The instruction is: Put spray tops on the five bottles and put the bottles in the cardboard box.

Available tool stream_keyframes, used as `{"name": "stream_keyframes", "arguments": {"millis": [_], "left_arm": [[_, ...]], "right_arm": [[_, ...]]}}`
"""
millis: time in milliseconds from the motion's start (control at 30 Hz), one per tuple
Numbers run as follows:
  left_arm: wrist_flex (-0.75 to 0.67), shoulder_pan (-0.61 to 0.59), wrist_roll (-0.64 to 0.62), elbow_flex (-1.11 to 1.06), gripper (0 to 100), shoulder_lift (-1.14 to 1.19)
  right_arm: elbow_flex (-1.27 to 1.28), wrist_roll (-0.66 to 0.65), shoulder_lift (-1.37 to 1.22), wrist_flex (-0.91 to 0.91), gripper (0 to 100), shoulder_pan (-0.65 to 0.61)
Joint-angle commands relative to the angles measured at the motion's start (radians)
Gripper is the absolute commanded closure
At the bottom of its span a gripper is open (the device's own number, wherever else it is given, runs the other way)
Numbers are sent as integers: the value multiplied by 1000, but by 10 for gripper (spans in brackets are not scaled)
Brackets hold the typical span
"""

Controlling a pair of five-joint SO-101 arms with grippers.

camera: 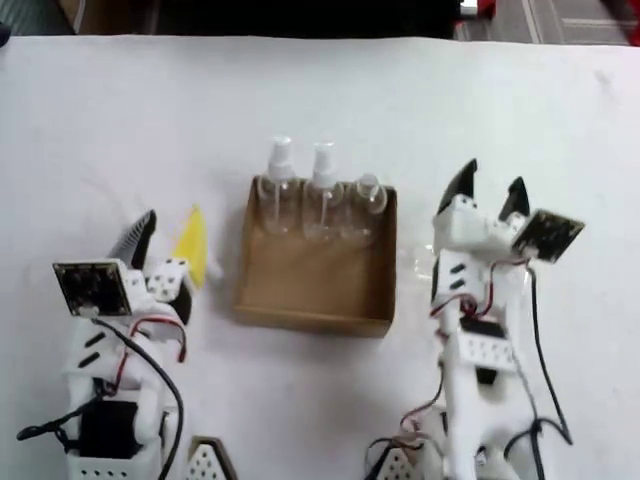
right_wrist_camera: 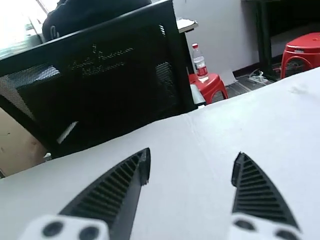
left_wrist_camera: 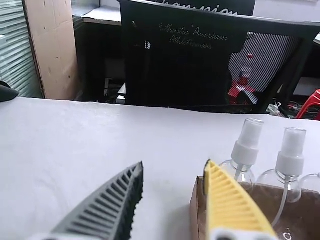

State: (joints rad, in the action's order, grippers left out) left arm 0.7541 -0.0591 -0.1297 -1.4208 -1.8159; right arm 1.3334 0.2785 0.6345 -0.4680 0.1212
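The cardboard box lies open at the table's middle. Three clear bottles stand along its far wall. Two of them carry white spray tops; the third bottle ends lower, and I cannot tell what tops it. My left gripper is open just left of the box, one finger grey and one yellow, holding nothing. In the left wrist view that gripper points past the box corner with two spray-topped bottles beside it. My right gripper is open to the right of the box, and its own view has bare table between the fingers.
White table stretches wide to the far side and the left. A faint clear shape lies between the box and the right arm. A black mesh chair stands past the far table edge.
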Motion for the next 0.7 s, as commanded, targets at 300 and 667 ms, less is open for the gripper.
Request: {"name": "stream_keyframes", "arguments": {"millis": [300,667], "left_arm": [[364,96,222,371,816,-10],[703,-143,704,667,820,-10]], "right_arm": [[-120,0,42,351,762,119],[8,-3,186,467,762,93]]}}
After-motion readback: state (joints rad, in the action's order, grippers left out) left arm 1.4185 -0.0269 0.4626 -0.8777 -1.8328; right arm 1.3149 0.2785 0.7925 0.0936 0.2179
